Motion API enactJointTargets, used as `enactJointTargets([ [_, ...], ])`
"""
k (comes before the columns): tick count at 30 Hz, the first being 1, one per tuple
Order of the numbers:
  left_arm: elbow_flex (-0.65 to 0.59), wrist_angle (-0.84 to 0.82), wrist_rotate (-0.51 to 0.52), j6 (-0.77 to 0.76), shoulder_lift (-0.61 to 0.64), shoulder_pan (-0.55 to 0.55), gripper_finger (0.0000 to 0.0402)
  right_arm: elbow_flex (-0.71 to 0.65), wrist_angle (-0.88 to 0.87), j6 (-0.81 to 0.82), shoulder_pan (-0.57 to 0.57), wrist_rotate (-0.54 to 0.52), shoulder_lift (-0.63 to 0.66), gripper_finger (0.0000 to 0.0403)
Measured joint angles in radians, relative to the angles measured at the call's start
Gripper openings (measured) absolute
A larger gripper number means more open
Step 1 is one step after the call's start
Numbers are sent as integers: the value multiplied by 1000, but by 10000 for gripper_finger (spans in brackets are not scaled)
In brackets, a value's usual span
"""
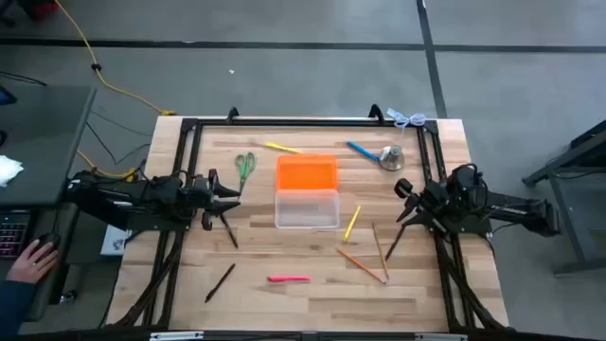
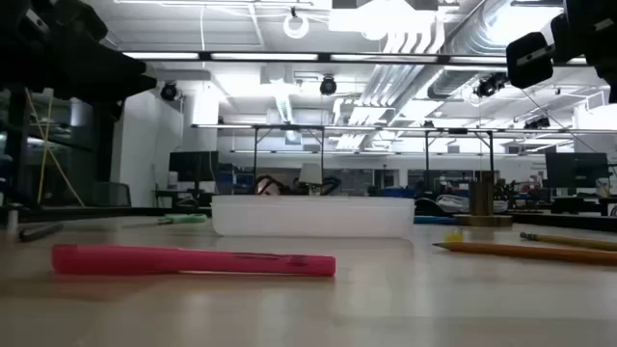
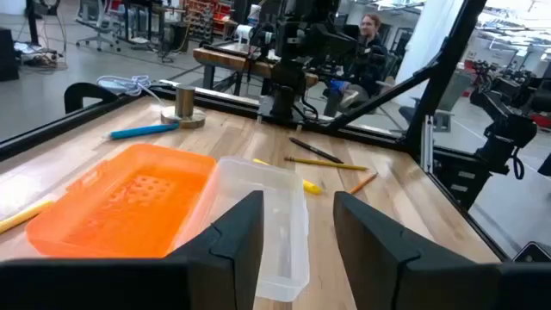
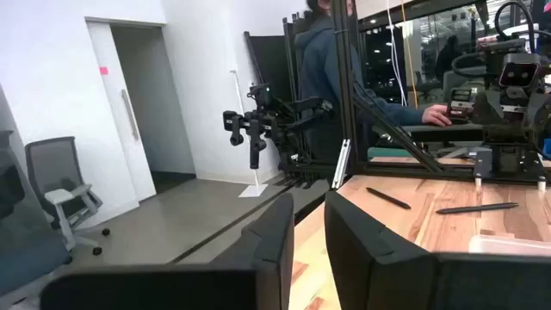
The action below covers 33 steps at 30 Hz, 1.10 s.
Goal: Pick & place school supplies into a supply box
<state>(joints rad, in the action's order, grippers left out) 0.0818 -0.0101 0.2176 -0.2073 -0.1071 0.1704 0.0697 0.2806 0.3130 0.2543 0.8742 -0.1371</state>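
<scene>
From above we see the supply box (image 1: 307,192) lying open mid-worktop (image 1: 312,294), pens scattered around. The left gripper (image 3: 297,228) faces it, jaws apart and empty. Only the right wrist view shows the right gripper (image 4: 308,226) narrowly parted, holding nothing.

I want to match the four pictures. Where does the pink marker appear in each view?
High view: pink marker lies near the front edge, below the clear box.
Low view: it lies in the foreground, in front of the box.
Left wrist view: not in it.
Right wrist view: not in it.
Shared landmark: the clear box, also in the left wrist view.
</scene>
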Motion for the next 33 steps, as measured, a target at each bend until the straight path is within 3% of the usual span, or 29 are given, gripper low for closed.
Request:
enactJointTargets([
  [33, 0, 0, 0, 0, 0, 0, 172, 0, 0, 0, 0, 0, 0, 47],
])
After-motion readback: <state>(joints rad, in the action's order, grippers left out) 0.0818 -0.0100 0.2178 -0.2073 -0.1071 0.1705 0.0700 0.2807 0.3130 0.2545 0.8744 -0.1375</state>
